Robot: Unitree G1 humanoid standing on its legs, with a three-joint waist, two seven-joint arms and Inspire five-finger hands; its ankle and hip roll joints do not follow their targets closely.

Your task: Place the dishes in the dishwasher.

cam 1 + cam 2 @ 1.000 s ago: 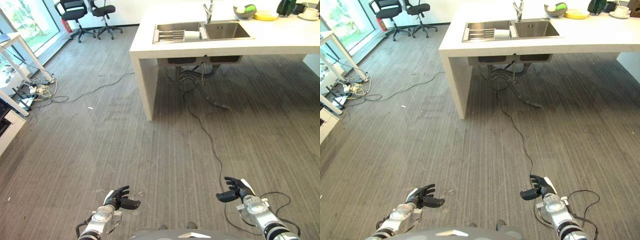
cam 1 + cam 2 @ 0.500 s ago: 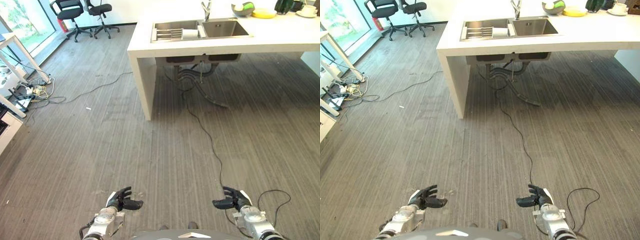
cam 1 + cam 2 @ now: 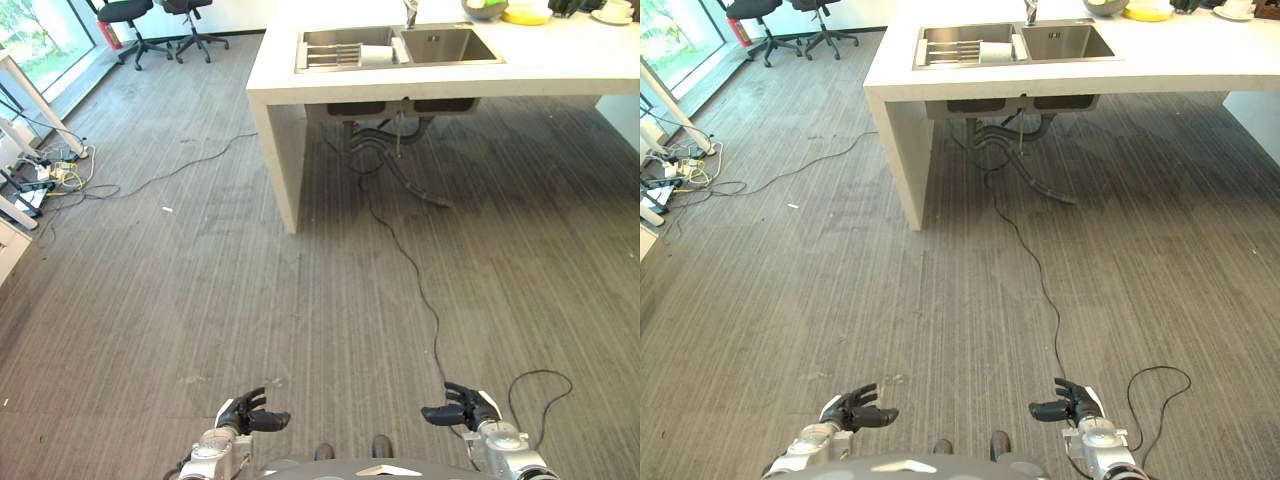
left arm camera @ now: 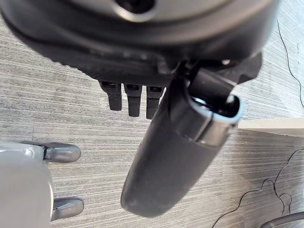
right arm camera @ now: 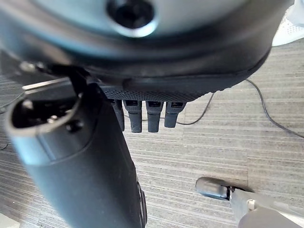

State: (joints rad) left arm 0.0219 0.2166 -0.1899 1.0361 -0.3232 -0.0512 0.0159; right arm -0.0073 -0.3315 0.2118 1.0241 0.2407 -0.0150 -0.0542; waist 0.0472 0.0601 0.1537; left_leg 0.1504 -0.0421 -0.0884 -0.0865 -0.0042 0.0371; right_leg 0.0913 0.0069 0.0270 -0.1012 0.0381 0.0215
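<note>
Since a second ago my whole view has slid forward over the floor, so the counter sits a little higher and more to the left in frame while both hands have dropped lower and closer to the bottom edge. Nearest me, my left hand hangs low over the grey striped floor with its fingers relaxed and spread and nothing in it; its wrist view gives the same reading, thumb out and the finger row loose above bare floor. My right hand mirrors it on the other side, fingers loosely extended and empty, just beside a thin black cable that runs away across the floor toward the counter. Farther on stands the white counter, with grey drain hoses hanging beneath it. Set into its top is a double steel sink; the left basin holds a rack with a white dish beside it. At the counter's far right edge I can make out a yellow plate, a bowl and a white cup, all well apart from both hands. Off to the far left are two black office chairs and a tangle of power cords by a white table leg.
</note>
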